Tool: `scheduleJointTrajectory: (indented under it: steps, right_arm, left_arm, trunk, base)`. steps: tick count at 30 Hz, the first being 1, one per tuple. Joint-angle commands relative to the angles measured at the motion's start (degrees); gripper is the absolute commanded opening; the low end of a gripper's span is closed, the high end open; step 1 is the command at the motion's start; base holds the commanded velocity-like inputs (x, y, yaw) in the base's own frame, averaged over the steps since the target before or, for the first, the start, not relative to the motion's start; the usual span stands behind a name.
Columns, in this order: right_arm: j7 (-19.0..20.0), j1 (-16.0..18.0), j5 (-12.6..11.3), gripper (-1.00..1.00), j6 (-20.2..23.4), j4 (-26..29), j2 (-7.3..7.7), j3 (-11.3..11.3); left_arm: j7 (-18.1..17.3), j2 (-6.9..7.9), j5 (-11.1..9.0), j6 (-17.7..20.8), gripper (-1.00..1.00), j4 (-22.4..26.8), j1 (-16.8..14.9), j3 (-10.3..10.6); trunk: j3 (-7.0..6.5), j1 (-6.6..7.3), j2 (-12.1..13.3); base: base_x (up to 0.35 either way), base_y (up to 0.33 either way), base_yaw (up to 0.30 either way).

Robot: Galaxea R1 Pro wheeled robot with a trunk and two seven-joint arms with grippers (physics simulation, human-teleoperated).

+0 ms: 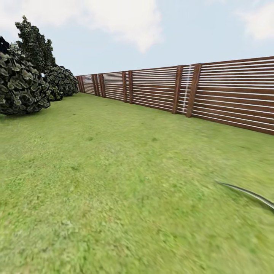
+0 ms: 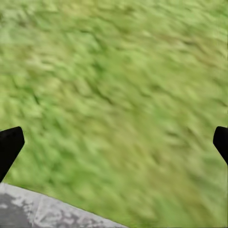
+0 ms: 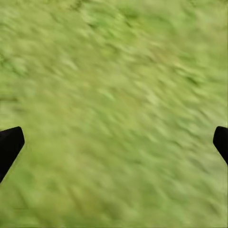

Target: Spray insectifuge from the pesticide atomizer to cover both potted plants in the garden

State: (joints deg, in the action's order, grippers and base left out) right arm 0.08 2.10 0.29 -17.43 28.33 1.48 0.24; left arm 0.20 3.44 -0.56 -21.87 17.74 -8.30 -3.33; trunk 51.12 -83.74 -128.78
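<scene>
Garden lawn (image 1: 114, 182) fills the head view's lower two thirds, open and blurred, bounded at upper right by a brown slatted fence (image 1: 228, 95) and at upper left by dark shrubs (image 1: 21, 85); a thin curved grey strip (image 1: 247, 193), cut off at the right edge, is hard to identify. Left fingers (image 2: 9, 145) and right fingers (image 3: 9, 142) show only dark tips at the frame sides, spread wide and empty over blurred grass. A grey paved edge (image 2: 42, 209) lies at the left wrist view's lower left.

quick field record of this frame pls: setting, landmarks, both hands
setting: garden lawn, robot apparently in transit
fence: brown slatted wooden fence across the back and right
shrubs: dark broad-leaved shrubs at far left
ground item: thin dark curved strip on the grass at right, identity unclear
left hand: open, empty, over grass beside grey paving
right hand: open, empty, over grass
</scene>
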Motion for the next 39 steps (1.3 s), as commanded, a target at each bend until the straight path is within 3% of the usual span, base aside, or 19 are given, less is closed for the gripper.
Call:
scheduleJointTrajectory:
  steps: [1,15,39]
  right_arm:
    - [0.0,0.0,0.0,1.00,-0.2,0.0,0.02,0.0]
    - [0.0,0.0,0.1,1.00,-0.2,0.0,0.02,0.0]
    - [0.0,0.0,0.1,1.00,-0.2,0.0,0.02,0.0]
  left_arm:
    - [0.0,-0.01,0.0,-0.2,1.00,-0.1,0.0,0.0]
    - [0.0,-0.01,0.0,-0.2,1.00,-0.1,0.0,-0.1]
    - [0.1,-0.01,-0.1,-0.2,1.00,-0.1,0.0,-0.1]
  trunk:
    - [0.05,-0.02,0.0]
    - [0.05,-0.02,0.0]
    - [0.05,-0.02,0.0]
  base:
    - [0.339,0.103,0.276]
    - [0.269,0.029,0.276]
    - [0.008,0.000,0.276]
